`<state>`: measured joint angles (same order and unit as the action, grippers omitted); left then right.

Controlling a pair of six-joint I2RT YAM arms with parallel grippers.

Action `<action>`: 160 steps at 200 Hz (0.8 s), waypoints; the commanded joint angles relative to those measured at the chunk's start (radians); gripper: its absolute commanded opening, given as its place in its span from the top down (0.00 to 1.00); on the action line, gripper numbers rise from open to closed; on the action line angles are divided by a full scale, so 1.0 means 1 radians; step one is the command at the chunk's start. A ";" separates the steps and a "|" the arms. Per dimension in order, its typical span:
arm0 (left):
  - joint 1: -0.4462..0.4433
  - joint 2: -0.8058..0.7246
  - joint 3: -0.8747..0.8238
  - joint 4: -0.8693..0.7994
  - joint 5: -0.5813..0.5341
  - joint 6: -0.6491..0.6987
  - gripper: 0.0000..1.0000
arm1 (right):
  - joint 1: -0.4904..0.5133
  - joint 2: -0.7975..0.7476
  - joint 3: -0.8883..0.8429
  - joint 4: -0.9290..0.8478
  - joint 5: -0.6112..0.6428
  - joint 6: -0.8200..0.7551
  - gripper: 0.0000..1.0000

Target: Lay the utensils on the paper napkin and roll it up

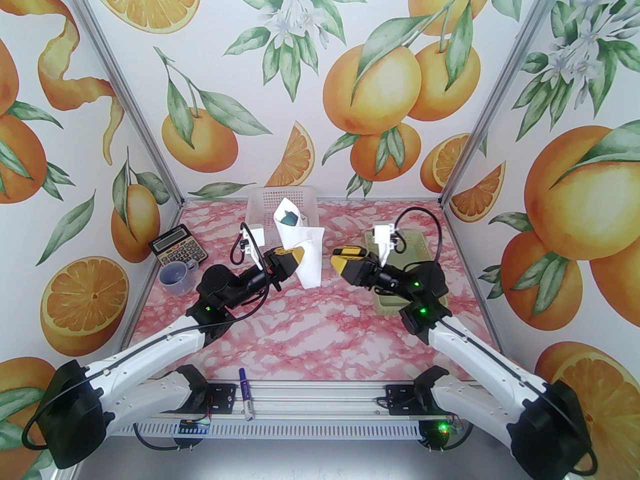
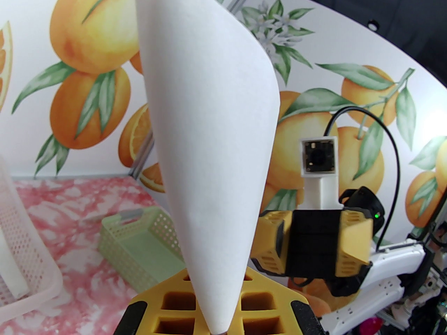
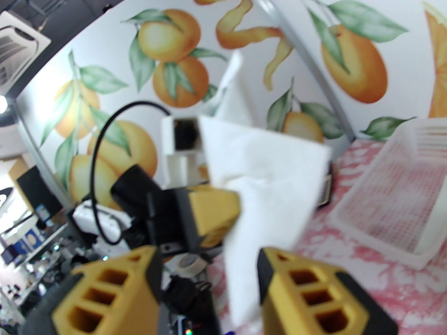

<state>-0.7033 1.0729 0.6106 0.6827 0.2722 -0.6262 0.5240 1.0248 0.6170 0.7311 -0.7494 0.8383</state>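
My left gripper [image 1: 297, 258] is pinching the flimsy paper napkin [image 1: 311, 264] by its side edge, before the basket [image 1: 258, 202]. My right gripper [image 1: 337, 261] is gaping.

Bright, even light with soft shadows; the right wrist view is blurred, edges bowed.

1. Paper napkin [image 2: 209, 145] was thin white paper, matt, softly creased.
2. Utensils [image 1: 289, 217] looked like dark teal plastic; finish too small to judge.
3. Left end effector [image 1: 299, 257] and right end effector [image 1: 337, 260] were matt yellow moulded plastic, black-trimmed.
4. Desk [image 1: 310, 328] had a smooth pink marbled covering with low sheen.
5. White basket [image 1: 305, 200] and green basket [image 2: 139, 246] were perforated plastic.
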 commanded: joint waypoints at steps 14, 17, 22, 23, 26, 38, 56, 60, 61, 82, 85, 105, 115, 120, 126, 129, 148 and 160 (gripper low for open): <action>0.004 0.012 -0.002 0.005 0.001 -0.007 1.00 | 0.048 0.029 0.050 -0.087 0.019 -0.059 0.50; 0.005 0.012 -0.002 0.005 0.002 -0.007 1.00 | 0.051 0.031 0.052 -0.091 0.022 -0.062 0.50; 0.005 0.013 -0.001 0.007 0.003 -0.007 1.00 | 0.056 0.036 0.054 -0.098 0.026 -0.068 0.50; 0.005 0.013 0.000 0.007 0.003 -0.007 1.00 | 0.057 0.036 0.054 -0.099 0.026 -0.069 0.50; 0.005 0.014 0.000 0.008 0.004 -0.007 1.00 | 0.058 0.038 0.056 -0.102 0.029 -0.072 0.50; 0.005 0.018 0.001 0.011 0.008 -0.011 1.00 | 0.066 0.050 0.064 -0.113 0.037 -0.084 0.50; 0.004 0.025 0.004 0.019 0.016 -0.016 1.00 | 0.071 0.068 0.076 -0.130 0.047 -0.103 0.51; 0.005 0.027 0.004 0.021 0.018 -0.016 1.00 | 0.073 0.071 0.076 -0.134 0.051 -0.107 0.51; 0.005 0.028 0.004 0.021 0.019 -0.017 1.00 | 0.072 0.072 0.077 -0.134 0.052 -0.108 0.51; 0.004 0.036 0.012 0.027 0.032 -0.022 1.00 | 0.073 0.075 0.078 -0.146 0.076 -0.129 0.49; 0.005 0.037 0.011 0.028 0.035 -0.022 1.00 | 0.071 0.075 0.077 -0.149 0.079 -0.133 0.49; 0.005 0.044 0.020 0.026 0.048 -0.023 1.00 | 0.071 0.074 0.083 -0.168 0.097 -0.157 0.49; 0.004 0.047 0.023 0.028 0.053 -0.024 1.00 | 0.072 0.078 0.087 -0.176 0.102 -0.166 0.49; 0.005 0.048 0.024 0.029 0.053 -0.025 1.00 | 0.072 0.081 0.088 -0.176 0.104 -0.170 0.49; 0.005 0.050 0.023 0.032 0.054 -0.026 1.00 | 0.071 0.084 0.090 -0.176 0.106 -0.176 0.49; 0.004 0.050 0.024 0.033 0.057 -0.027 1.00 | 0.071 0.084 0.090 -0.176 0.107 -0.178 0.49; 0.005 0.052 0.026 0.037 0.062 -0.030 1.00 | 0.072 0.087 0.089 -0.210 0.119 -0.189 0.48; 0.004 0.053 0.026 0.037 0.066 -0.031 1.00 | 0.072 0.086 0.088 -0.210 0.129 -0.194 0.47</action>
<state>-0.7025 1.1213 0.6102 0.6785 0.3157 -0.6495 0.5888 1.1027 0.6800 0.5507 -0.6586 0.6815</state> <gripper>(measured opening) 0.102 0.519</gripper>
